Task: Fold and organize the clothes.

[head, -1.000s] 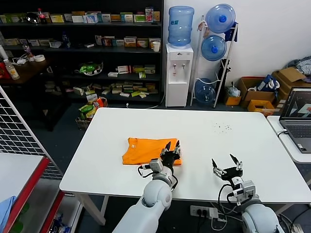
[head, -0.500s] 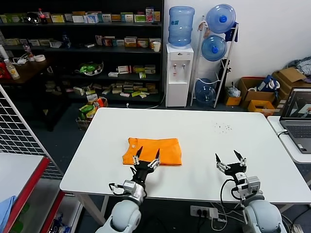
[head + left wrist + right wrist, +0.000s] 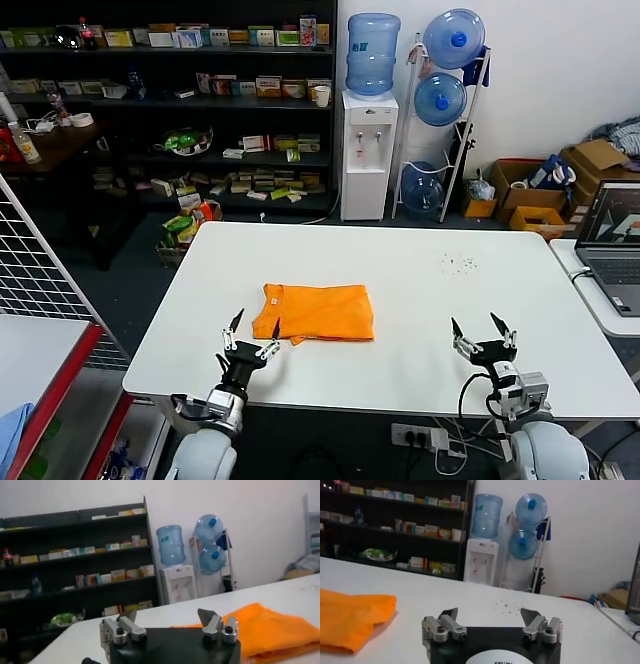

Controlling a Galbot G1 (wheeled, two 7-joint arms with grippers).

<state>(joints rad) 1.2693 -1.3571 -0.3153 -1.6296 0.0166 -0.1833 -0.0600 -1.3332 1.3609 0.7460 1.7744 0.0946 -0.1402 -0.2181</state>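
1. The orange T-shirt [image 3: 314, 311] lies folded into a flat rectangle on the white table [image 3: 420, 300], left of the table's middle and nearer its front edge than its far edge.
2. The shirt's front-left corner shows a small loose flap; the rest lies smooth. Nothing grips or touches it.
3. The left gripper [image 3: 247, 344] hovers at the table's front edge, near the shirt's front-left corner but apart from it, its claw spread wide and empty. In the left wrist view the same claw [image 3: 169, 617] stands wide, with the shirt [image 3: 270, 630] just beyond it.
4. The right gripper [image 3: 482, 335] hovers over the front edge toward the table's right corner, well apart from the shirt, claw also wide and empty. The right wrist view shows it [image 3: 489, 614] above bare tabletop.
5. A scatter of small dark specks [image 3: 458, 262] marks the table toward its far right.
6. Beyond the far edge stand a water dispenser [image 3: 368, 150] and stocked shelves [image 3: 170, 110]; a laptop [image 3: 612, 245] sits on a surface off the right edge.
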